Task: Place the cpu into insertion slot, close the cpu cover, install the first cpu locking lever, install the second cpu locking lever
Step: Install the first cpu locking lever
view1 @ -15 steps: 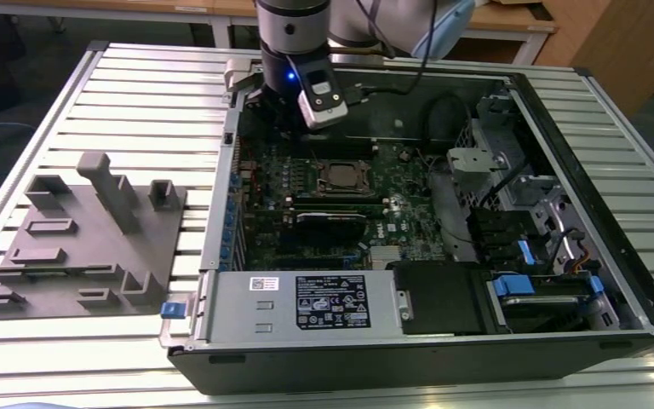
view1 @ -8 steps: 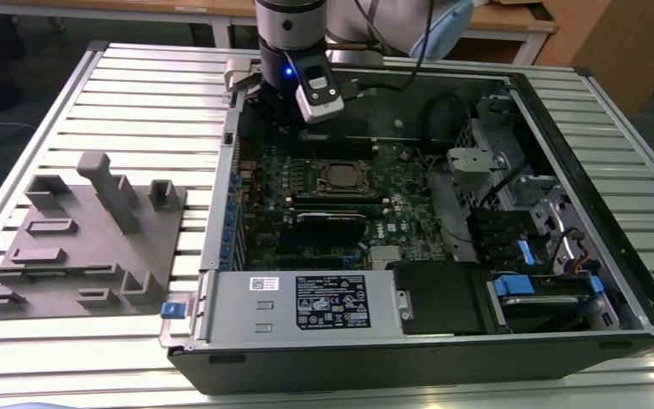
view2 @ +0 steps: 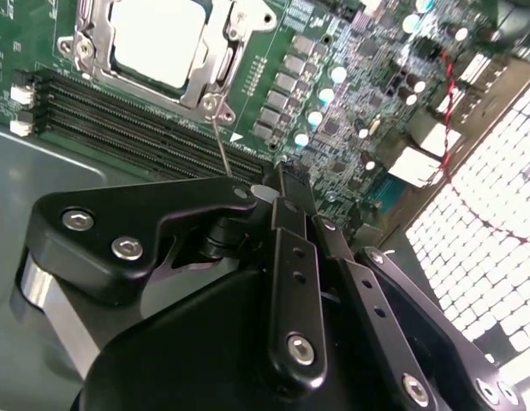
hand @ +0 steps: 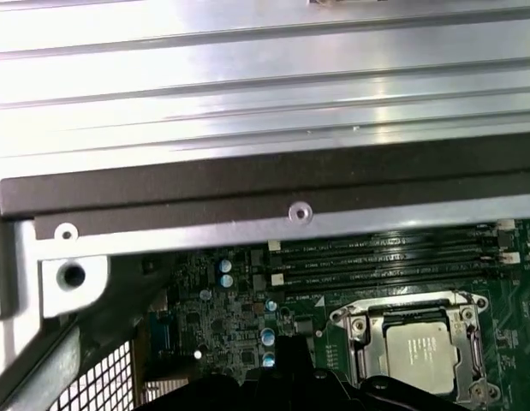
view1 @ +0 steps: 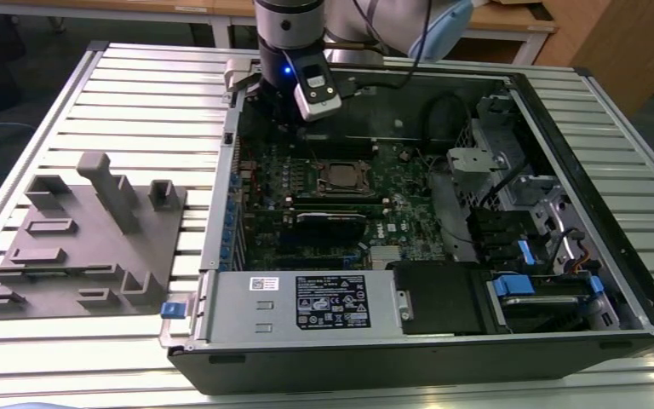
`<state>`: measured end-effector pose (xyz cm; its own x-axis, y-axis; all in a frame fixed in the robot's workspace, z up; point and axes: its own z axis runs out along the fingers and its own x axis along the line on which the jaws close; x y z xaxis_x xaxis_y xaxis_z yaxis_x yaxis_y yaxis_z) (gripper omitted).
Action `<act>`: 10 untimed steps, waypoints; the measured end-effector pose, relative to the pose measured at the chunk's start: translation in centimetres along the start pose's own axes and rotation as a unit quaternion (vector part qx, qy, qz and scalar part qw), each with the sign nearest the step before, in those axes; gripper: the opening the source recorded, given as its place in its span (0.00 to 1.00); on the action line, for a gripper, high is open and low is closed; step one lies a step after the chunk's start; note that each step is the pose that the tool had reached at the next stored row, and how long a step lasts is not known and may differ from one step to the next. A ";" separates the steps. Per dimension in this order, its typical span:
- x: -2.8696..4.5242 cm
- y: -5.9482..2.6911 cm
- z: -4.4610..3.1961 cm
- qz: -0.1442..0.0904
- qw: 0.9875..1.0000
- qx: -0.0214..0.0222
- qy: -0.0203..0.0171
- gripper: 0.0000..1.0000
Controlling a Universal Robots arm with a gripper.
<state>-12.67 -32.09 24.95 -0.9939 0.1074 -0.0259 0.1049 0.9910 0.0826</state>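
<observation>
The cpu, a silvery square chip, lies in the insertion slot on the green motherboard. The cpu cover, a silver frame, lies flat around the chip, as the first wrist view also shows with the cpu and cover. One thin wire locking lever rises from the socket's corner and is not latched. My gripper hangs above the board's far edge at the exterior view's left of the socket. It is shut with nothing seen in it, and it shows in both wrist views.
The open computer case lies on a slatted metal table. Black memory slots run beside the socket. A grey fixture block sits outside the case at the exterior view's left. Drive bays and cables fill the case's right side.
</observation>
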 end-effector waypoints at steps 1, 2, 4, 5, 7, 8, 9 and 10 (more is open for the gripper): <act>0.02 0.13 0.06 0.000 1.000 -0.001 0.000 0.11; 0.03 0.25 0.11 0.000 1.000 -0.001 0.000 0.11; 0.05 0.44 0.19 0.000 1.000 -0.002 0.000 0.11; 0.06 0.50 0.23 0.000 1.000 -0.003 0.000 0.11; 0.08 0.62 0.30 0.000 1.000 -0.006 0.001 0.11; 0.08 0.68 0.35 0.000 1.000 -0.007 0.001 0.11; 0.09 0.74 0.39 0.000 1.000 -0.009 0.001 0.11; 0.10 0.78 0.43 0.000 1.000 -0.010 0.001 0.11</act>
<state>-12.67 -31.27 24.58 -0.9939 0.1079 -0.0240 0.1049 0.9891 0.1028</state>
